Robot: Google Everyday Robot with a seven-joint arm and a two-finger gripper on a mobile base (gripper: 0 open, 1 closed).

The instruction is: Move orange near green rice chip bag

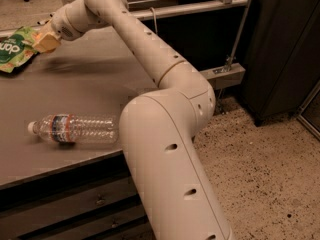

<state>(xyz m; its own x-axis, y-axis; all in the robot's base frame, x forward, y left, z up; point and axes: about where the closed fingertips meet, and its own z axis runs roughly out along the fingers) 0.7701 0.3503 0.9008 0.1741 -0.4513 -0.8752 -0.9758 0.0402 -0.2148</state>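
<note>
The green rice chip bag (pixel 11 53) lies flat at the far left of the grey table (pixel 90 89), cut off by the frame's left edge. My pale yellow gripper (pixel 45 40) hovers at the bag's right edge, a little above the table, at the end of the long white arm (pixel 150 54). The orange shows in part, held between the gripper's fingers.
A clear plastic water bottle (pixel 75 129) lies on its side near the table's front edge. A metal rail (pixel 190 6) runs behind the table. A dark cabinet (pixel 285 49) stands at the right on the speckled floor (pixel 260 184). Drawers (pixel 65 209) sit under the table.
</note>
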